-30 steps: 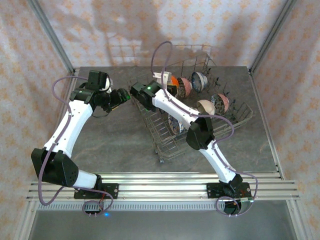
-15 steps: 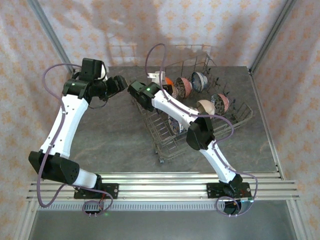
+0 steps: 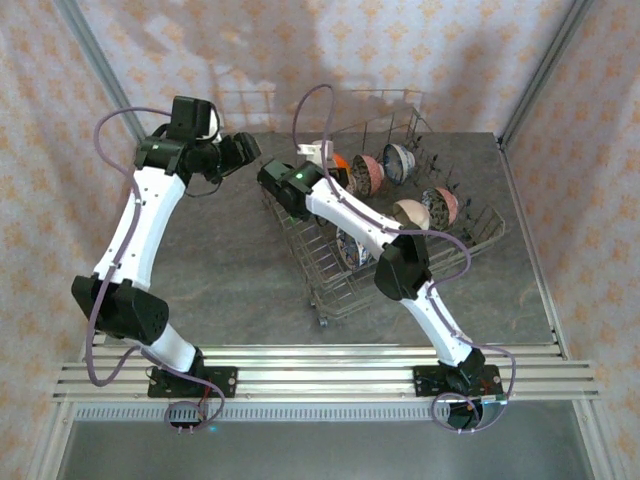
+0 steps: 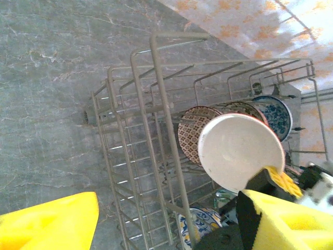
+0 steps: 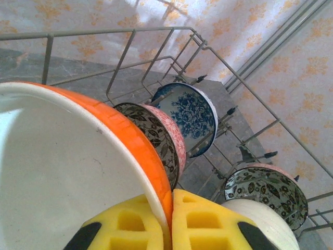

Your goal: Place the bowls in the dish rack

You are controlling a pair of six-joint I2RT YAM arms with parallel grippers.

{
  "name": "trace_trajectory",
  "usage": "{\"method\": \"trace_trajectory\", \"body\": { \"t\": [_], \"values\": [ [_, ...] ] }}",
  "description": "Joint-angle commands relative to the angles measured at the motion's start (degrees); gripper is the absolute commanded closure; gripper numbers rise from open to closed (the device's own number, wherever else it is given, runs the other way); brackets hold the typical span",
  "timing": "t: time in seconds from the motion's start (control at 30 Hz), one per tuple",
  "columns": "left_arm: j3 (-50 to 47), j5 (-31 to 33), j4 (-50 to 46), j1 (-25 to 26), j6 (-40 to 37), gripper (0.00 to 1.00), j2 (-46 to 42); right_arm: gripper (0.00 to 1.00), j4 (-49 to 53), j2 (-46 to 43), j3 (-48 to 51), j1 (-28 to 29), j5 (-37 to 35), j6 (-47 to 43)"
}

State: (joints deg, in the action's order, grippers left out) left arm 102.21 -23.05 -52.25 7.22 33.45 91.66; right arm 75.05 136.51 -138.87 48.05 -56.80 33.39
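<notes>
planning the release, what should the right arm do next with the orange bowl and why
Probably ease the orange bowl down a touch before any release. The right gripper is shut on its rim, and the bowl stands on edge inside the rack, close beside the pink bowl; whether it rests on the wires is hidden.

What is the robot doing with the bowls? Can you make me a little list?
Right gripper: shut on the rim of the orange bowl, at the far-left corner of the dish rack
Left gripper: open, empty, above the table beside the rack
Already racked: blue flowery bowl, pinkish-red bowl, cream bowl, plus more
</notes>
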Motion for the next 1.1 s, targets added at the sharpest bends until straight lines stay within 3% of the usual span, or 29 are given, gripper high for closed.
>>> {"method": "trace_trajectory", "body": {
  "t": [0.0, 0.2, 0.4, 0.6, 0.83, 1.07],
  "values": [
    [-1.0, 4.0, -1.9, 0.7, 1.8, 0.28, -1.7, 0.92, 3.2, -5.6, -3.0, -1.0, 0.0, 2.0],
    [-12.2, 8.2, 1.4, -0.3, 3.0, 0.29, -8.9, 0.93, 1.4, -8.4, -3.3, -2.2, 3.8, -1.9],
    [-22.8, 6.5, 1.9, -1.4, 2.7, 0.35, -12.5, 0.93, 1.4, -9.4, -5.6, -3.0, 4.5, -5.3],
    [-31.9, 3.2, 1.5, -0.8, 2.1, 0.52, -12.9, 0.93, 2.6, -10.9, -5.8, -4.4, 5.5, -5.7],
    [-35.9, 0.5, 0.3, 5.0, -0.5, 0.67, -9.7, 0.93, 3.0, -12.7, -5.7, -4.9, 6.5, -6.9],
    [-38.4, -4.2, 2.2, 11.2, -0.1, 0.70, -5.7, 0.93, 4.6, -12.4, -6.0, -5.9, 7.2, -7.1]
  ]
}}
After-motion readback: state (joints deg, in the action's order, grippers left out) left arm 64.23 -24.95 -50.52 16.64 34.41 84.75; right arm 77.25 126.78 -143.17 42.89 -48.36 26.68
